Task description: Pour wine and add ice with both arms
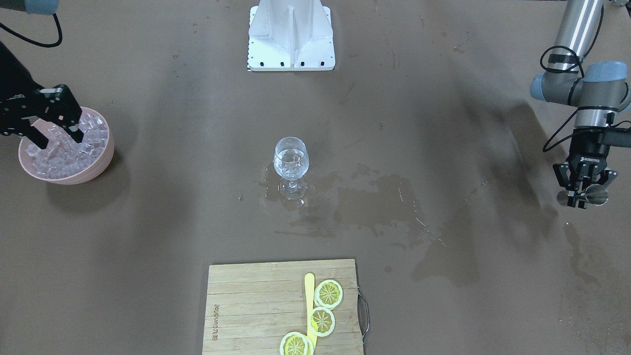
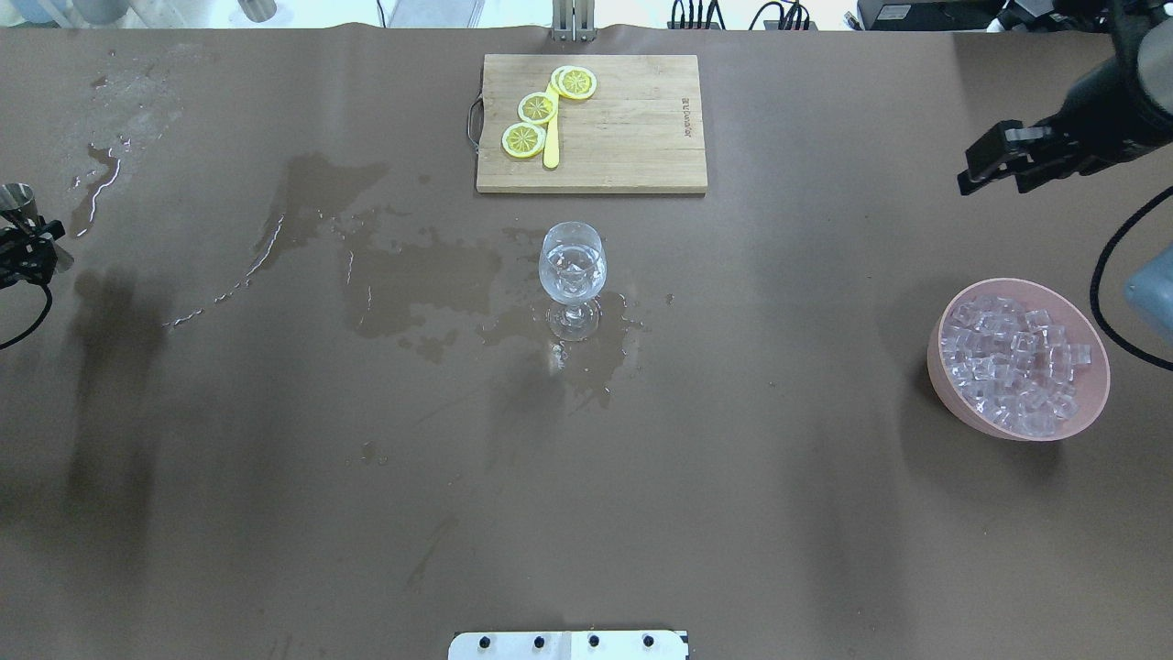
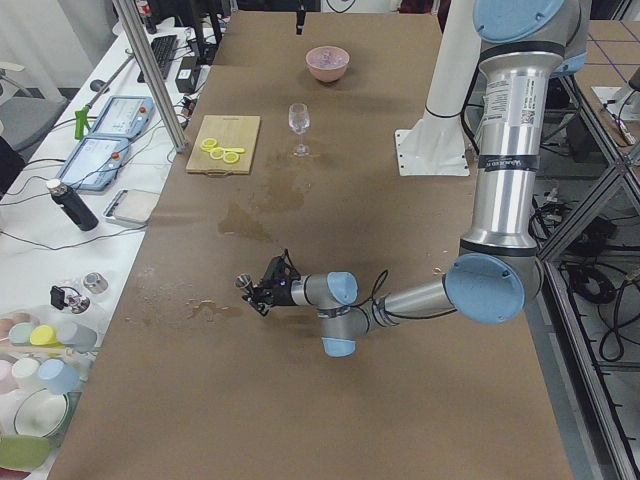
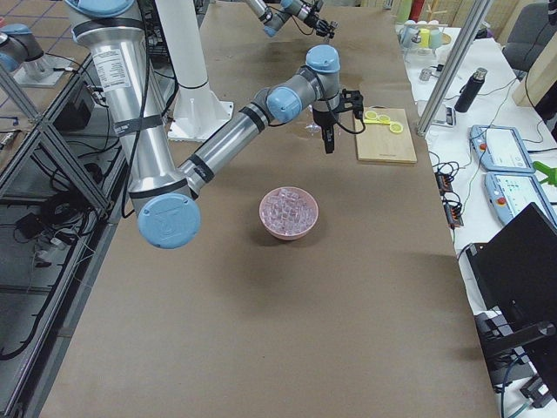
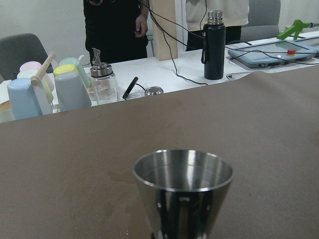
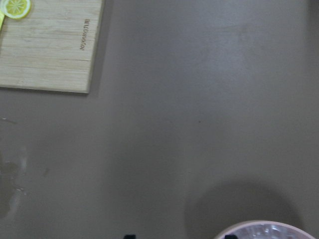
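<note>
Ice [image 1: 64, 158] lay heaped in the bowl [image 1: 100, 170]; your right gripper [image 1: 55, 135], jaws apart, needed centring above it first. Left gripper [image 1: 583, 194] clamped a steel cup [image 1: 596, 195].

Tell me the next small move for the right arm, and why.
Probably centre the right gripper over the pink bowl and lower it onto the ice. Its jaws stand open and empty, its wrist view catches only the bowl's rim, and the wine glass already holds liquid.

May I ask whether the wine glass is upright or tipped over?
Upright: the glass stands on its foot in a wet patch, with wine in its bowl.
</note>
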Action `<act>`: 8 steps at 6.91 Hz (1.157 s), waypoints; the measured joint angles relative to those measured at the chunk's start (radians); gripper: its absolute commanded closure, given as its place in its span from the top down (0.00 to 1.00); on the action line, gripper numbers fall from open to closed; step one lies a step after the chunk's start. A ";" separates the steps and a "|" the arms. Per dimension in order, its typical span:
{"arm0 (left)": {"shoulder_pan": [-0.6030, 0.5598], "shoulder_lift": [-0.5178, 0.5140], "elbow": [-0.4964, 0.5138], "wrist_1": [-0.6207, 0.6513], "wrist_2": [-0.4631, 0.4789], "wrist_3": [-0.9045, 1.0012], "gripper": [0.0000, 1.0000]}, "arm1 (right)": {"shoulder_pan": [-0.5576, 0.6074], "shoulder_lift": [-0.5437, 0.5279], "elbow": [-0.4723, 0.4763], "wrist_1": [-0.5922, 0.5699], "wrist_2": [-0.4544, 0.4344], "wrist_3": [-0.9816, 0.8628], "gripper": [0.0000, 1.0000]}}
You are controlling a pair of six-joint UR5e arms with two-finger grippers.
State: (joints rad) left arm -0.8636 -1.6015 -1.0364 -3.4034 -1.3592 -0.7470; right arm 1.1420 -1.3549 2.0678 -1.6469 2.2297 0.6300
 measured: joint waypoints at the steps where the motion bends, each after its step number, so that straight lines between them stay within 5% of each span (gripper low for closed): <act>1: 0.001 0.000 0.004 0.000 0.001 0.000 0.00 | 0.040 -0.052 -0.003 0.000 0.002 -0.063 0.67; 4: 0.003 0.003 0.005 0.000 0.002 0.001 0.00 | 0.159 -0.192 -0.026 -0.001 0.001 -0.284 0.67; 8: 0.005 0.002 0.004 -0.002 0.003 -0.002 0.00 | 0.252 -0.225 -0.152 0.006 0.052 -0.408 0.67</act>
State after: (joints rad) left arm -0.8586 -1.5998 -1.0321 -3.4053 -1.3562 -0.7489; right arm 1.3940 -1.5804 1.9160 -1.6408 2.2821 0.2216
